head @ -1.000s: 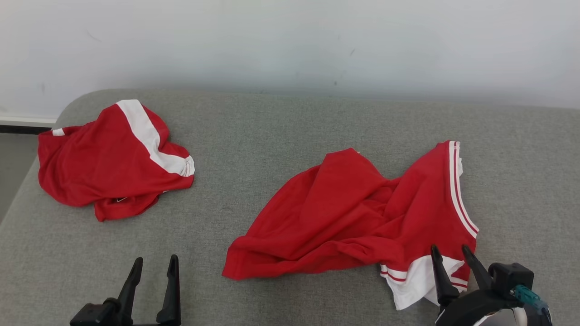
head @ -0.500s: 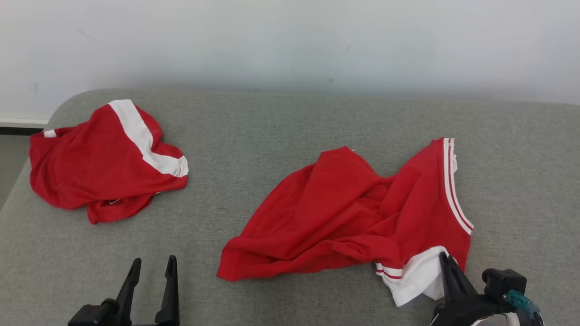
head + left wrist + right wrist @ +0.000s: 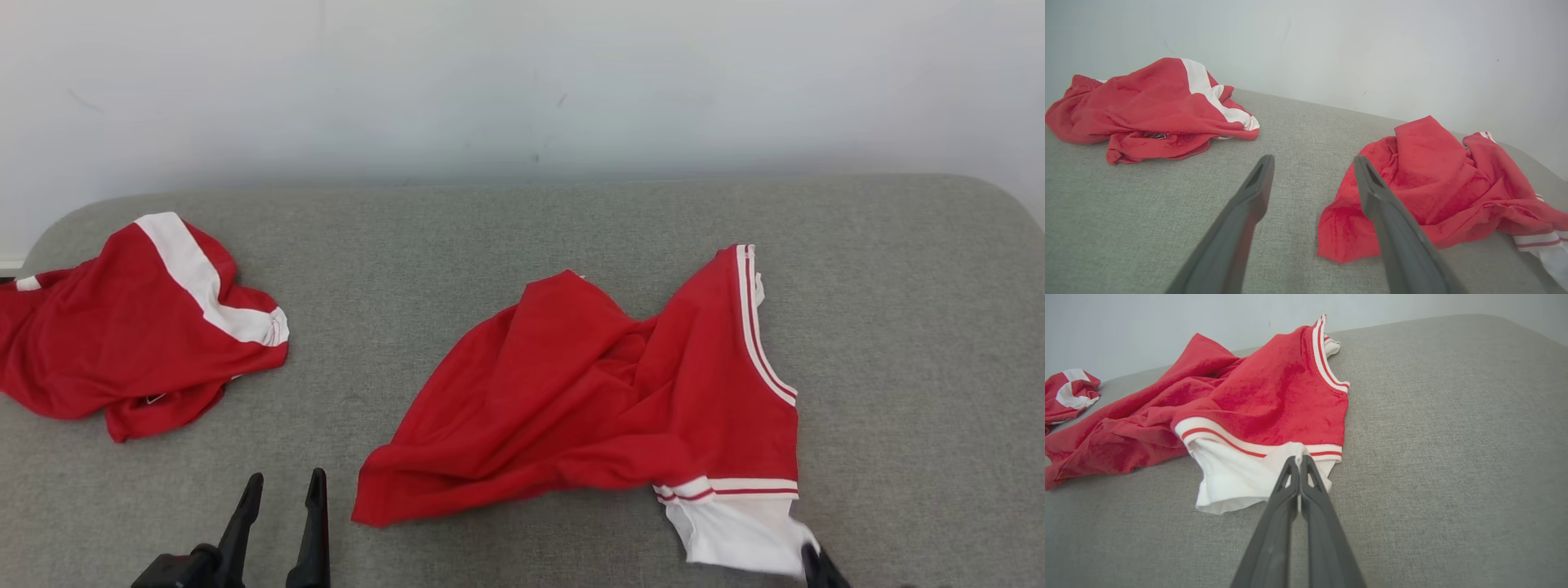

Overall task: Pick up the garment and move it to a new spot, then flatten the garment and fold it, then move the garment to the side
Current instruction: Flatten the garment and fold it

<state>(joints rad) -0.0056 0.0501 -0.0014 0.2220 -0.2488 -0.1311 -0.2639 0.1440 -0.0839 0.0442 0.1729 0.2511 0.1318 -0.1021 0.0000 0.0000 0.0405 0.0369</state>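
Grey woven cushion (image 3: 898, 327) bears a crumpled red-and-white jersey garment (image 3: 604, 392) at its middle; at the cushion's near edge the right gripper (image 3: 1299, 459), clenched on a thin pinch of white hem (image 3: 1233, 486), may lose it on lifting, while the left gripper (image 3: 286, 476) stands released.

Crumpled red heap (image 3: 122, 343) of clothing at nine o'clock in the head view, resting on the grey cushion (image 3: 490, 237) near its rounded ten o'clock corner. Broad white band (image 3: 192, 278) across the heap, running from its top toward four o'clock and ending in a bunched edge. Folded over on itself, with a loose flap sticking out toward six o'clock. Cut off by the picture's left edge. Woven grey cover, flat and smooth, stretching across to another rounded corner at two o'clock. Plain pale wall (image 3: 522, 82) at twelve o'clock behind the cushion, marked with a few small dark specks (image 3: 562, 100)
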